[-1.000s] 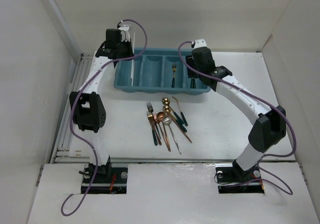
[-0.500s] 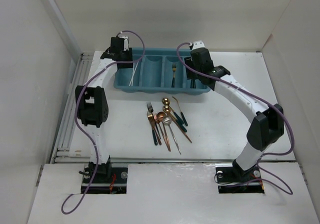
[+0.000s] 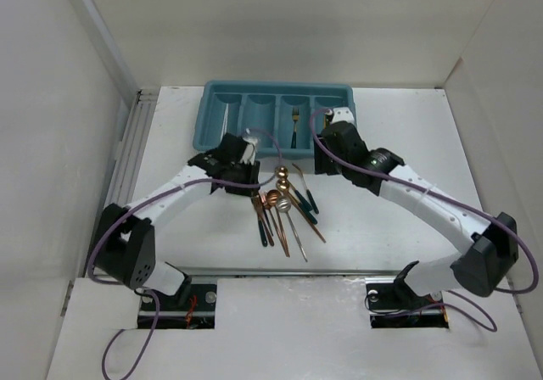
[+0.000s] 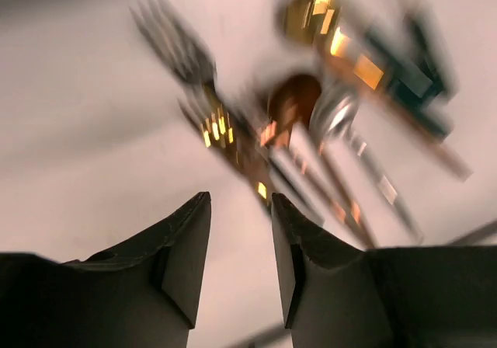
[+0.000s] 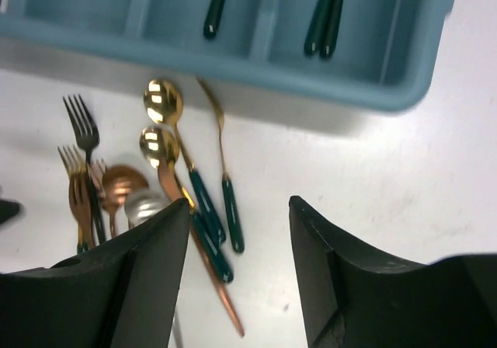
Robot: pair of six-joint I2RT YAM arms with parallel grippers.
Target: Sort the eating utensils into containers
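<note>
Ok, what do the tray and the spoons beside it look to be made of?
Tray: probably plastic, matte teal, with a soft moulded, rounded rim. Spoons: likely metal, polished gold bowls showing bright glints; dark green handles, maybe coated.

White surface [image 3: 407, 134], teal cutlery tray [image 3: 277, 85] lying along its far edge, loose overlapping heap of copper and gold forks and spoons [image 3: 280, 210] near the tray, dark handles mostly pointing nearward

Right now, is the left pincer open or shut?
Open. In its wrist view the left pincer has a gap between its two fingers, with table showing through and the cutlery heap just beyond.
</note>
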